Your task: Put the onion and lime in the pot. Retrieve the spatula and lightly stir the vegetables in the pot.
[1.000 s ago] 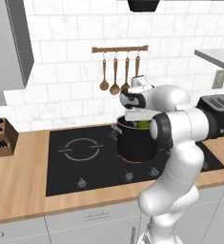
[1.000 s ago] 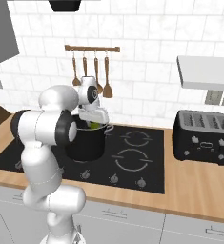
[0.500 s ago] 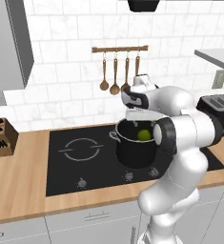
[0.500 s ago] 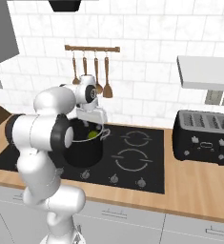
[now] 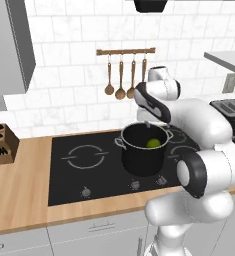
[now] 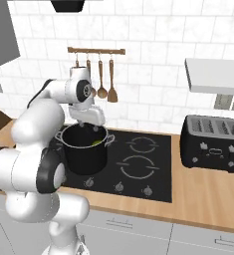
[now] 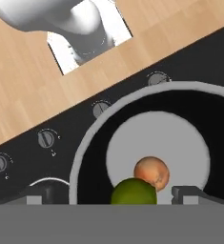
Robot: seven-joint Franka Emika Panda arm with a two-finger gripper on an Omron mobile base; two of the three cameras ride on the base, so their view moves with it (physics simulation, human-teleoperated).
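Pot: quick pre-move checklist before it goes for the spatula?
1. Onion in the pot: ok, lying on the pot floor.
2. Lime in the pot: ok, beside the onion.
3. Pincer open and empty: ok, poised above the pot.
4. Pot upright on the hob: ok.
5. Utensils hanging on the wall rail behind the hob: ok.
6. Which hanging utensil is the spatula: the rightmost one.

lime (image 7: 134, 191) bottom cut off
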